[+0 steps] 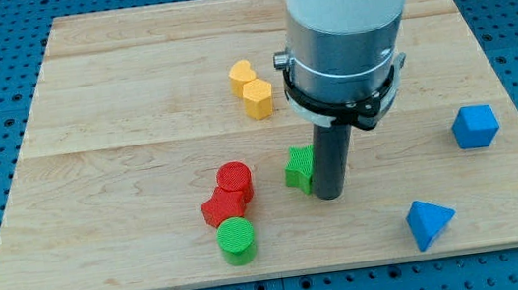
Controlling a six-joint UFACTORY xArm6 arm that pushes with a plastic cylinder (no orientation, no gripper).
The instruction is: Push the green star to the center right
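The green star point(298, 168) lies on the wooden board point(120, 142) a little below the middle. The rod covers its right side, so its shape is only partly seen. My tip point(330, 195) stands right against the star's right side, touching or nearly touching it. The arm's wide grey and white body rises above the rod to the view's top.
A red cylinder point(234, 179), a red star point(222, 209) and a green cylinder point(237, 239) cluster left of the green star. A yellow heart point(241, 74) and a yellow hexagon point(258, 97) sit above. A blue cube-like block point(475, 126) and a blue triangular block point(429, 222) lie at the right.
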